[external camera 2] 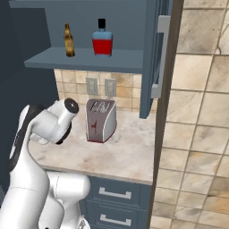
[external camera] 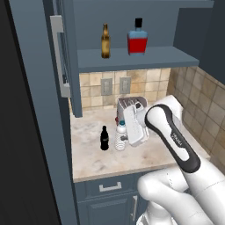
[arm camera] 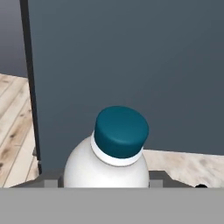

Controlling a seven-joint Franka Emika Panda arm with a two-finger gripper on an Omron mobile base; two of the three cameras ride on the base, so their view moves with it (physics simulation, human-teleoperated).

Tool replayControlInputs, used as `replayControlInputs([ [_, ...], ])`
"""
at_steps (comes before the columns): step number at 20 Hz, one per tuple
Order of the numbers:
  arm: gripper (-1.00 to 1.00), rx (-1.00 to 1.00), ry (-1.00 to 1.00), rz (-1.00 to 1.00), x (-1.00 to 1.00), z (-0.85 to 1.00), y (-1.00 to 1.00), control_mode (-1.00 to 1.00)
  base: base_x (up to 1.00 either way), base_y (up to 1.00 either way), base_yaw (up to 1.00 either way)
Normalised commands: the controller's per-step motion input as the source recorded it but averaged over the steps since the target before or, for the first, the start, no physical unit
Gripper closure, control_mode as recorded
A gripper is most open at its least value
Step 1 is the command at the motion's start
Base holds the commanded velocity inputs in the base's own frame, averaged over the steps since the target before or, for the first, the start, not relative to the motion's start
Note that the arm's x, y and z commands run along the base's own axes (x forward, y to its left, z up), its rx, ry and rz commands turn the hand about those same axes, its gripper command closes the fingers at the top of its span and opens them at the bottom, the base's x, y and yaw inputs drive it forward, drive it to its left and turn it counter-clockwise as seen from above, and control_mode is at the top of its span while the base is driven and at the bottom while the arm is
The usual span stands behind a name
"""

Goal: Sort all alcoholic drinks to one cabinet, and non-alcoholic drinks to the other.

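Observation:
A slim amber beer bottle point(external camera: 105, 41) point(external camera 2: 68, 40) and a squat red bottle with a black cap point(external camera: 137, 38) point(external camera 2: 102, 39) stand on the open upper cabinet's shelf point(external camera: 136, 58). On the counter stands the small black cola bottle point(external camera: 104, 138); just to its right is the clear ribbed water bottle point(external camera: 120, 137) with a teal cap point(arm camera: 121, 131). My gripper point(external camera: 125, 137) point(arm camera: 105, 181) reaches in from the right and is shut on the water bottle's body; its fingertips point(arm camera: 158, 177) press both sides. The bottle is held upright above the counter.
A silver toaster point(external camera: 132, 104) point(external camera 2: 101, 120) sits at the back of the marble counter point(external camera: 92, 158), close behind my hand. The cabinet door point(external camera: 61, 57) point(external camera 2: 156, 58) hangs open at the side. Two wall outlets point(external camera: 115, 86) sit above the counter, drawers point(external camera: 110, 186) below.

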Motion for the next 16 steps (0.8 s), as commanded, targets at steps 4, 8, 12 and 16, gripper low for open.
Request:
replayControlInputs([
  [4,1.00,0.00,0.00,0.00,0.00,0.01,0.00,-1.00,0.00,0.00,0.00],
  [8,1.00,0.00,0.00,0.00,0.00,0.00,0.00,1.00,-0.05,0.00,0.00],
  [12,1.00,0.00,0.00,0.00,0.00,0.00,0.00,1.00,-0.53,-0.08,-0.05],
  [16,1.00,0.00,0.00,0.00,0.00,0.00,0.00,1.00,-0.68,0.00,-0.05],
])
